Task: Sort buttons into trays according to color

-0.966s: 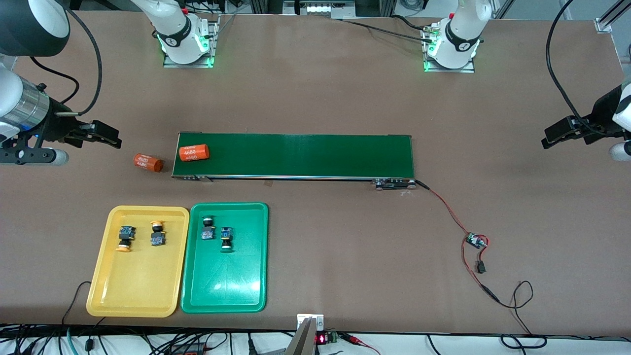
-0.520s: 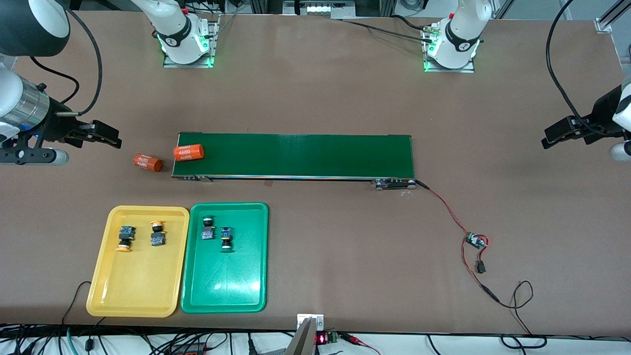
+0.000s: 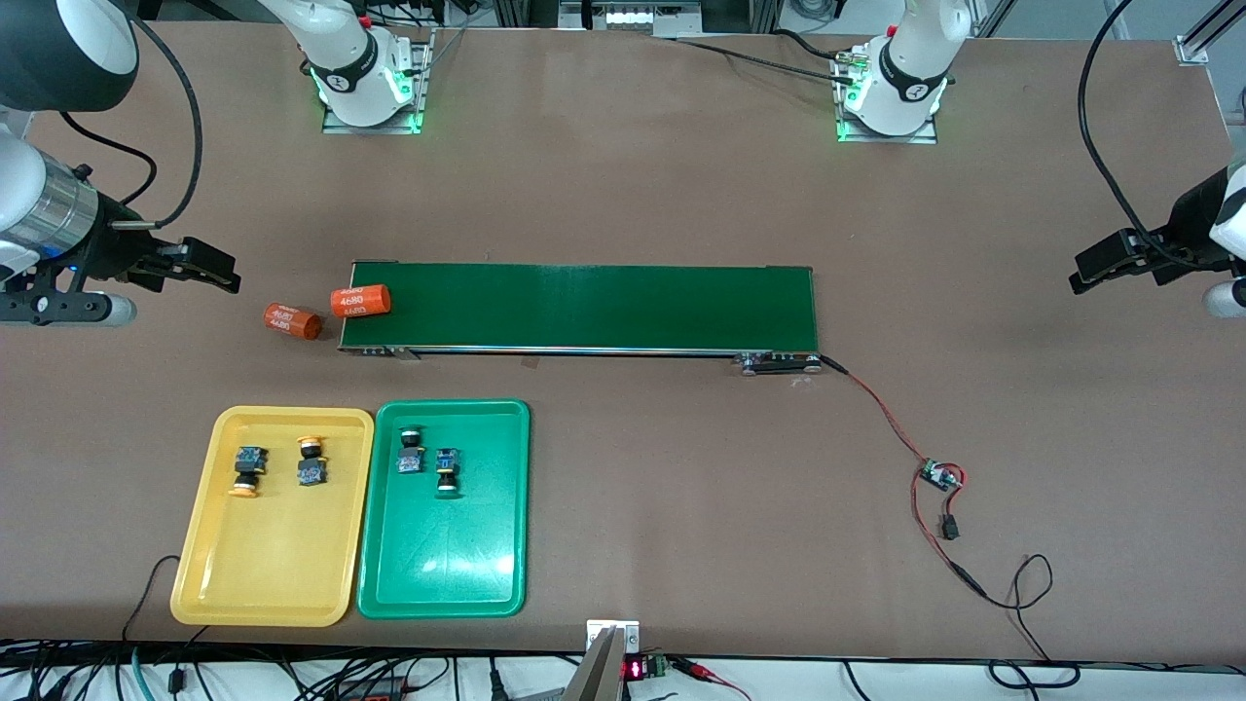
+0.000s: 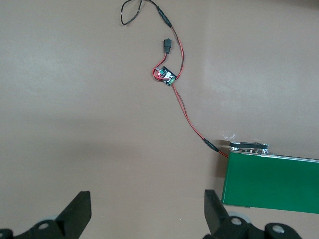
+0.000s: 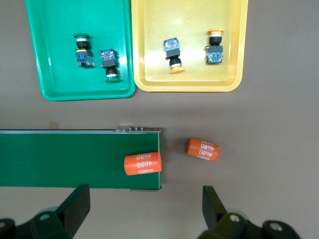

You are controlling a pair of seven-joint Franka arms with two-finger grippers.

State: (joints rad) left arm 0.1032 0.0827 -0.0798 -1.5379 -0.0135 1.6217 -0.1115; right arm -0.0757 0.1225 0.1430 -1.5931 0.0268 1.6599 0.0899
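Observation:
The yellow tray [image 3: 263,560] holds two yellow-capped buttons [image 3: 247,471] [image 3: 311,461]. The green tray [image 3: 438,570] beside it holds two green-capped buttons [image 3: 411,452] [image 3: 447,471]. The right wrist view shows both trays, green [image 5: 60,82] and yellow [image 5: 194,25], with all the buttons lying in them. My right gripper [image 3: 209,268] is open and empty over the bare table at the right arm's end; its own view [image 5: 144,211] shows the fingers wide apart. My left gripper [image 3: 1095,268] is open and empty over the table at the left arm's end, as its own view [image 4: 147,211] shows.
A long dark-green conveyor belt [image 3: 604,307] lies mid-table. One orange labelled cylinder [image 3: 360,300] sits at the belt's end toward the right arm; another [image 3: 292,320] lies on the table just past it. Red and black wires with a small circuit board [image 3: 940,476] lie toward the left arm's end.
The orange cylinder on the belt has travelled along it to the end toward the right arm and now overhangs that end. Both arms, trays and buttons have stayed still.

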